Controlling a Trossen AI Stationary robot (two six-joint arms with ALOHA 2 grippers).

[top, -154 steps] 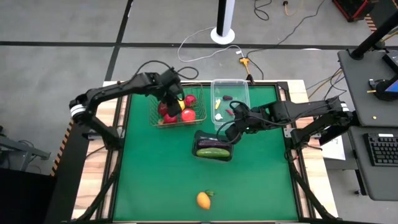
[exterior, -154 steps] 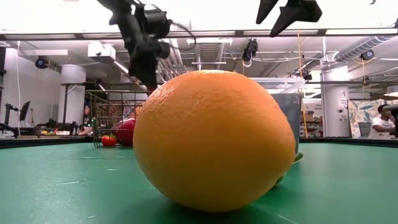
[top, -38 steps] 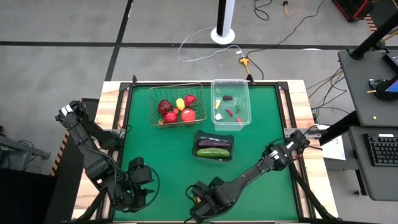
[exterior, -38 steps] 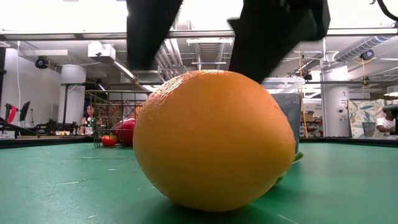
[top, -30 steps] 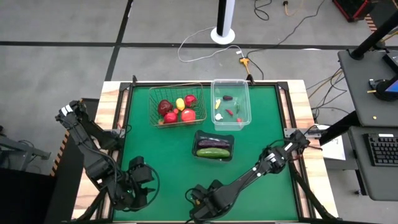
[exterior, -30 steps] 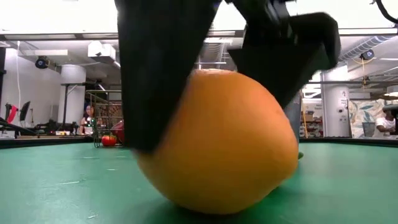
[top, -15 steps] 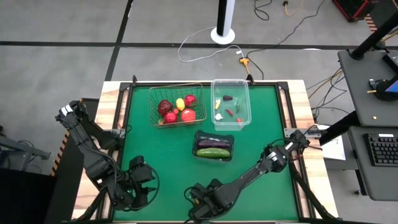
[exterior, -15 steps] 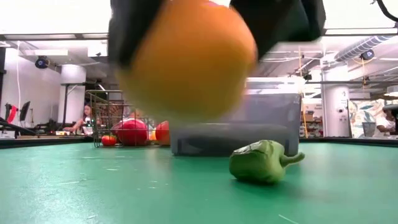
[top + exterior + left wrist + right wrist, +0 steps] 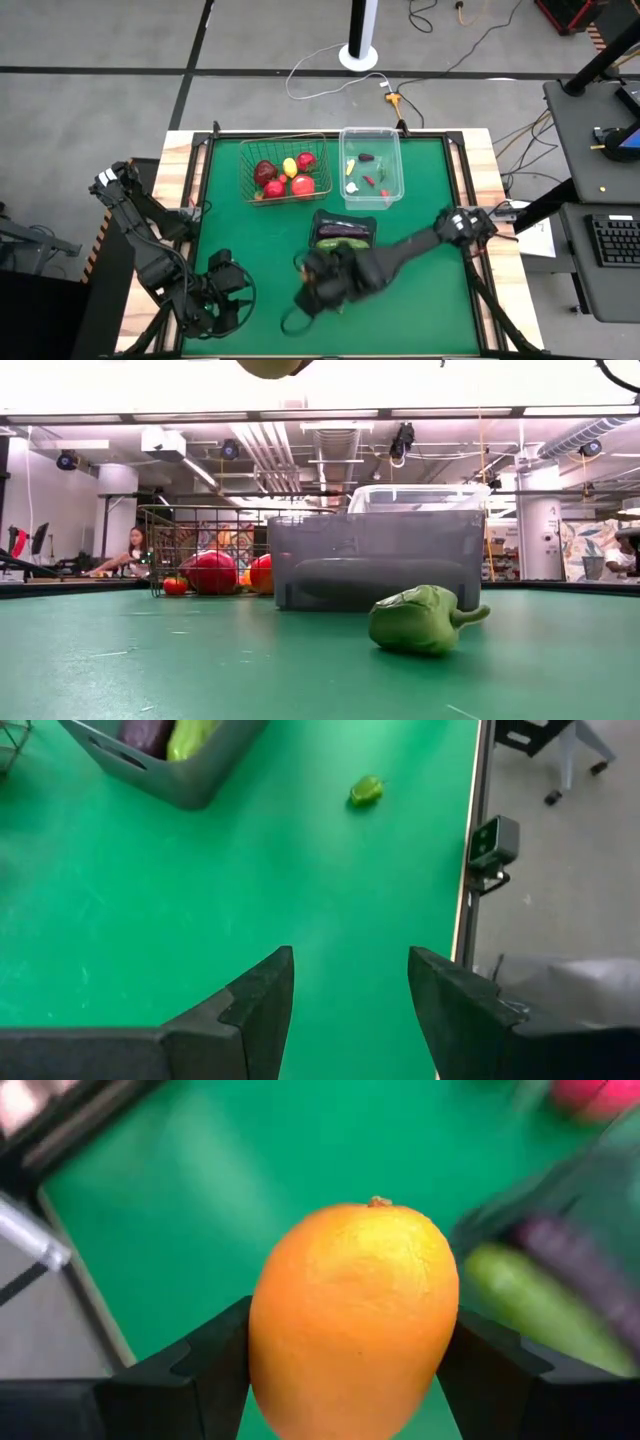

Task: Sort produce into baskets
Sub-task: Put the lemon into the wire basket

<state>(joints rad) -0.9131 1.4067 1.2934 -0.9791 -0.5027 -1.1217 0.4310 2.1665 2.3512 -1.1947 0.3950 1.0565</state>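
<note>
My right gripper (image 9: 312,285) is shut on the orange fruit (image 9: 355,1320), high above the green table and just near of the dark tray (image 9: 318,228). Only the orange's underside (image 9: 270,368) shows at the top of the low view. A green cucumber (image 9: 520,1305) and a purple eggplant (image 9: 570,1250) lie in the tray. A small green pepper (image 9: 420,618) lies on its side on the table; it also shows in the left wrist view (image 9: 366,790). My left gripper (image 9: 350,990) is open and empty at the near left (image 9: 225,300). My right gripper pinches the orange between its two fingers (image 9: 215,1365), one on each of two opposite sides (image 9: 265,1330). The fingers slant down at it from above. The orange is lifted clear of the table, its stem end (image 9: 378,1202) pointing away from the wrist.
The wire basket (image 9: 244,165) at the far left holds red fruits and a yellow one. The clear tub (image 9: 396,160) beside it holds small pieces. Open green mat lies along the near side.
My right gripper has come down around the orange, taken hold of it and lifted it clear of the table, going up and toward the dark tray. The green pepper that lay hidden behind the orange now shows in the low view.
</note>
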